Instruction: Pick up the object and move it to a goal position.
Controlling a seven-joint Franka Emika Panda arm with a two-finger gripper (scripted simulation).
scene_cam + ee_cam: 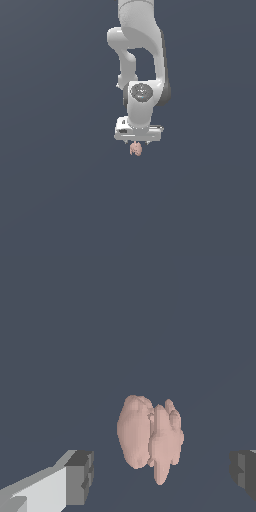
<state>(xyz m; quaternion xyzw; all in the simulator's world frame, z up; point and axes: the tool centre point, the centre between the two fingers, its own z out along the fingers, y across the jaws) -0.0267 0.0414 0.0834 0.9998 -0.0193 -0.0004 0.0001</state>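
object (150, 438) between spread tool (162, 471) fingers, untouched

The smooth white, rounded-link robot arm (137, 45) carries a dark grey round joint cap (141, 92). Its white boxy gripper (138, 142) ends in dark grey ridged finger pads (81, 476).

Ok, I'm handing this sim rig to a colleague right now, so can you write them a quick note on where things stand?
Gripper: open, pointing down, fingers wide on either side of the object, not touching it.
Object: the small pale pink lumpy blob sits between the fingers; in the exterior view it shows just under the hand.
Done: arm lined up over the object.
Left: close on it, lift, carry to the goal. No goal marker shows in either view.
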